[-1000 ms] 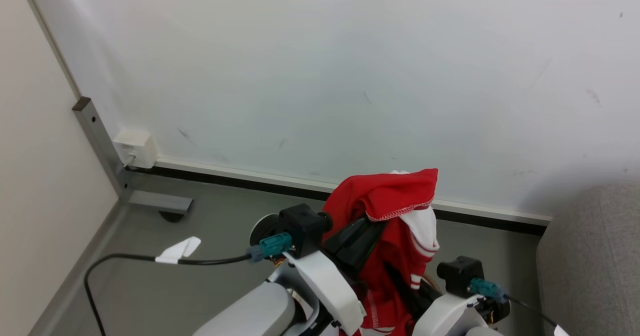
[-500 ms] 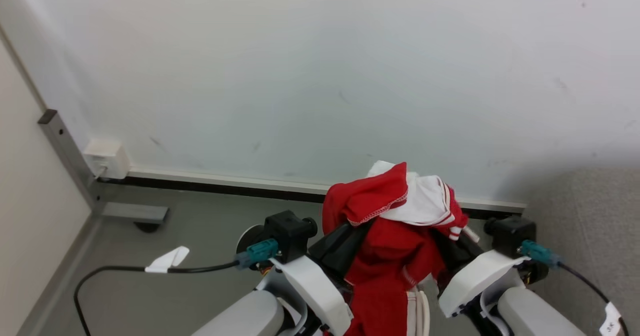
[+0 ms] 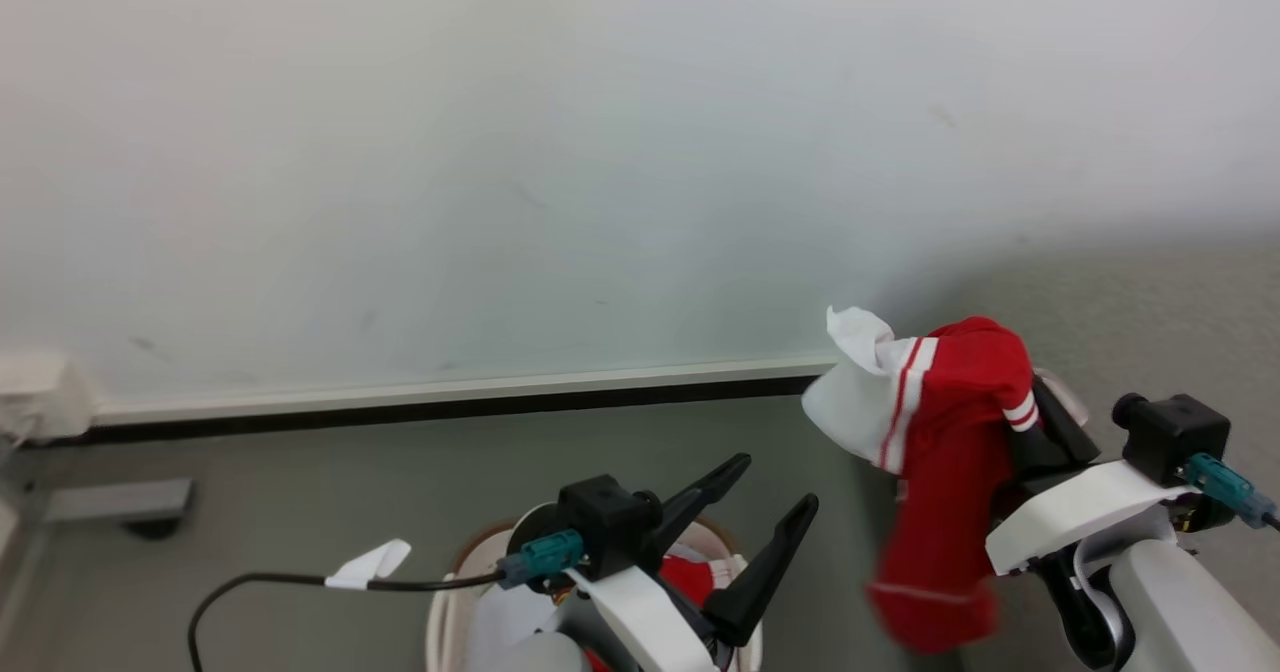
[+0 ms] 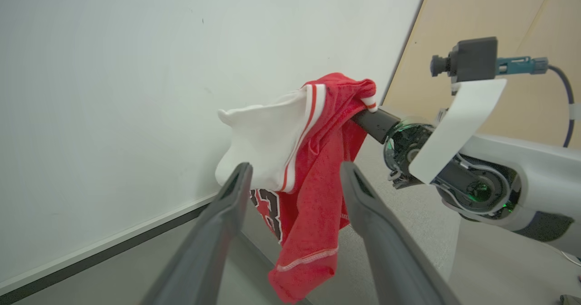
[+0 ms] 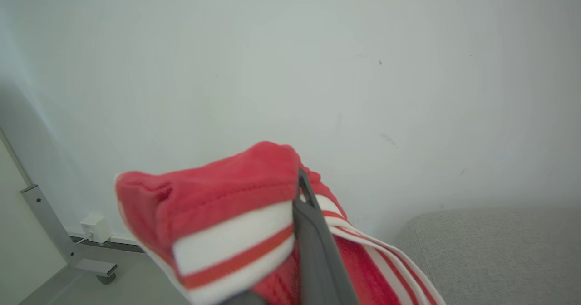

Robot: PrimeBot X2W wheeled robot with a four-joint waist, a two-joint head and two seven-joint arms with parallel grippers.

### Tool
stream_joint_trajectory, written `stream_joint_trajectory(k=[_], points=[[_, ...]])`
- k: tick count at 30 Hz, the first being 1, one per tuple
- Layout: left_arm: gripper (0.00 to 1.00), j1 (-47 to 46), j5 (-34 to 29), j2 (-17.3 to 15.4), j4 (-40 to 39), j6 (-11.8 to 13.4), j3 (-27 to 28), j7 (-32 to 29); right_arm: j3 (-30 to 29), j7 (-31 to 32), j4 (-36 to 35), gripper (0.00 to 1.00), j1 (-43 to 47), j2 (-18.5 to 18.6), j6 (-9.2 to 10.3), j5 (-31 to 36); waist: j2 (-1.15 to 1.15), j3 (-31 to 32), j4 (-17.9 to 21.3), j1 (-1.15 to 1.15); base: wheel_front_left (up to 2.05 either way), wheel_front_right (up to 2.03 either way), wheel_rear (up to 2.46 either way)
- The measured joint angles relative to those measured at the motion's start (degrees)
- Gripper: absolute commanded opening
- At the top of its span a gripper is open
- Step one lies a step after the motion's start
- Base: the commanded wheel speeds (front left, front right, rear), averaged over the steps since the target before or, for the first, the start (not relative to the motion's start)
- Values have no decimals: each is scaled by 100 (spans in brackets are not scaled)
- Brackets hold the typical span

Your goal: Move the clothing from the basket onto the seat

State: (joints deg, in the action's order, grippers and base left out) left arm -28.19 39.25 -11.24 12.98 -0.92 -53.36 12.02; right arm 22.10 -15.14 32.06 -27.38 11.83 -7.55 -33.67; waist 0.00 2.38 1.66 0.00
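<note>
The basket (image 3: 440, 617) is noted lower left, red clothing (image 3: 690, 580) lying in it. Above it the left gripper (image 3: 778, 480) is held with jaws spread, empty. A red garment (image 3: 950, 452) is clamped in the jaws of the right gripper (image 3: 1045, 427), hanging limp near the seat (image 5: 490, 250). It is judged light, soft, prone to slip; a bunched fold is best gripped

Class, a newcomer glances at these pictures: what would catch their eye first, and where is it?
A red garment with white stripes hangs from the right tool, held up against the pale wall near the grey seat. Below, the left tool stands open and empty above the basket.
</note>
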Motion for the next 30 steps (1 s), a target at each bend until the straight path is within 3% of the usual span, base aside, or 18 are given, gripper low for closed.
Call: stream_joint_trajectory(k=[18,25,30], points=[[100,-92,-925,-141,180,-136,263,305,-813,245,-1791,0,727,187,0,699,0,-419,2055,0,0,0,0],[100,-58,-1081,-78,270,-269,430,310,-1116,458,-2332,0,889,92,0,652,0,-679,2381,0,0,0,0],[100,-126,-1205,-104,309,-380,425,310,-1390,531,-2436,0,415,256,0,546,0,-989,2371,0,0,0,0]])
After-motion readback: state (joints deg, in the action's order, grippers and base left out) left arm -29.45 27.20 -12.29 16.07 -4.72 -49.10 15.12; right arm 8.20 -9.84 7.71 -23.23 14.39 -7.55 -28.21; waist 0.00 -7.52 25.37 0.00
